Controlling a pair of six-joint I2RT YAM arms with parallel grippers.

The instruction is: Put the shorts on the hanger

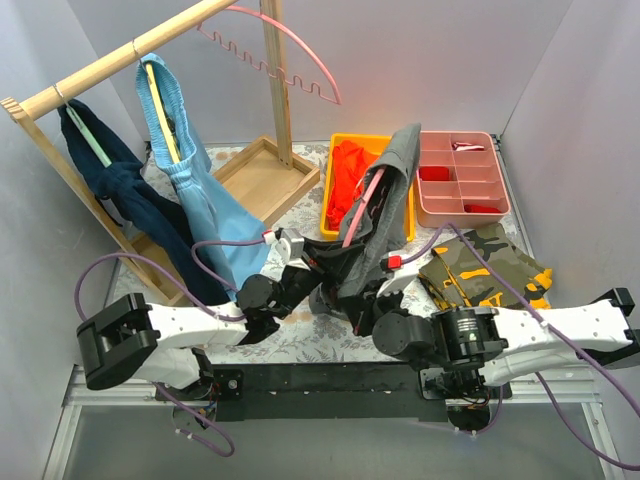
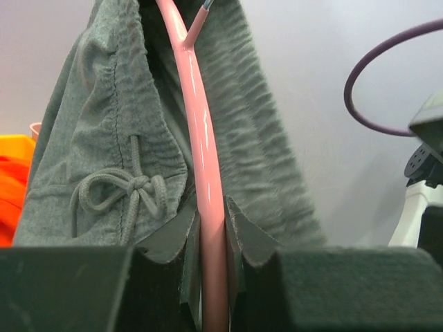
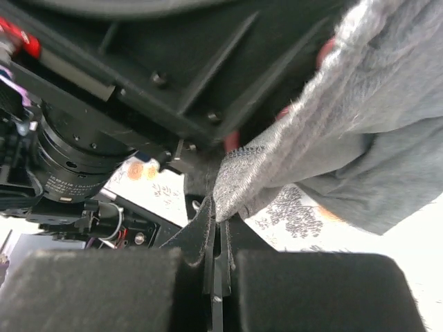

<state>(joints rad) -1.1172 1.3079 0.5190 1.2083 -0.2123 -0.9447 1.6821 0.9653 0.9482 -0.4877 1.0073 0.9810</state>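
Note:
The dark grey shorts (image 1: 392, 185) hang draped over a pink hanger (image 1: 364, 205) that is held upright above the middle of the table. My left gripper (image 1: 327, 262) is shut on the hanger's lower part. In the left wrist view the pink bar (image 2: 205, 159) runs up between my fingertips (image 2: 243, 238), and the shorts' waistband and tied drawstring (image 2: 118, 190) hang on its left. My right gripper (image 1: 362, 305) is shut on a low edge of the shorts (image 3: 242, 176), with the cloth pinched at the fingertips (image 3: 205, 225).
A wooden rack (image 1: 120, 62) at the left carries light blue shorts (image 1: 195, 190), a dark navy garment (image 1: 140, 210) and a second pink hanger (image 1: 290, 55). Behind stand a yellow bin (image 1: 345, 142) with an orange garment (image 1: 350, 175) and a pink compartment tray (image 1: 460, 180). A camouflage garment (image 1: 485, 265) lies right.

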